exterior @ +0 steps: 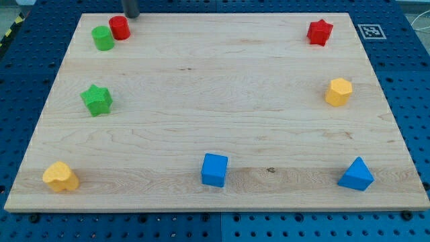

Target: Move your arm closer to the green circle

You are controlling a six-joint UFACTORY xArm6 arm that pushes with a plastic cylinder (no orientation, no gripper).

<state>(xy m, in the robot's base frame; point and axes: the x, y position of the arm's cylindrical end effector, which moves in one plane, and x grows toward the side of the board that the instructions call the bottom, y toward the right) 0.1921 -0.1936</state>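
- Worktop (215, 87): pale wooden board with visible grain, filling most of the view, lying on a blue perforated surface (403, 81); a small black-and-white marker tag (370, 31) sits just off its corner at the view's top right.
- Blue cube (214, 169) near the view's bottom edge, about midway across, and a blue triangular block (356, 175) at the view's bottom right, well apart from each other.
- Green star (97, 100) on the view's left side, below the top-left pair of blocks and apart from them.
- Yellow block with a heart-like outline (60, 176) at the view's bottom left; yellow hexagonal block (338, 91) on the view's right side.
- Red star (320, 31) at the view's top right.
- Green circle (103, 38): a short, bright green cylinder with a flat round top, standing upright in the view's top-left corner of the worktop. A red circle (119, 27) of the same squat shape stands just beside it, up and to the view's right, the two touching or nearly so.
- My tip (131, 16): the dark rod enters from the view's top edge and its lower end sits just above and to the view's right of the red circle, near the green circle but with the red one between them.
- Pincer: the arm carries none, only the rod, so no spread or pressed state shows.
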